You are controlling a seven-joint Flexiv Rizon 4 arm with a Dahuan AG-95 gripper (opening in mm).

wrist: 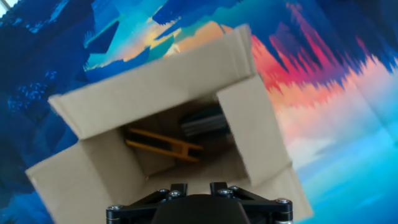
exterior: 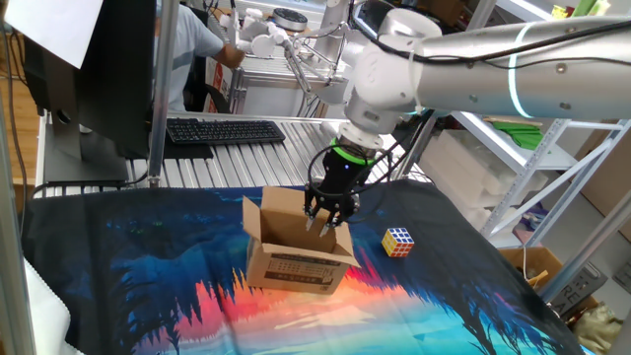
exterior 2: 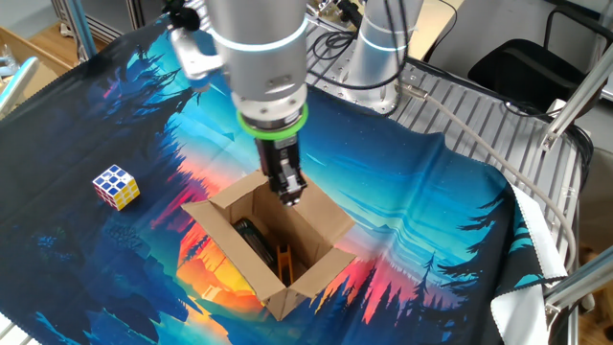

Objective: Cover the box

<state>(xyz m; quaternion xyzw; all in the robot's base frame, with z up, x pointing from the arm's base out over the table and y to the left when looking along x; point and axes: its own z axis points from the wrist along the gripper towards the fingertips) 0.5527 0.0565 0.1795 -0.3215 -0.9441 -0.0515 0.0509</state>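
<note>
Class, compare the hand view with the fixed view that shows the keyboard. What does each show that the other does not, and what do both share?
Only the hand view shows the box's inside: a yellow-brown piece and a dark item. Only the keyboard view shows the cube, the keyboard, and printing on the box's side. Both show the open box on the colourful cloth.
</note>
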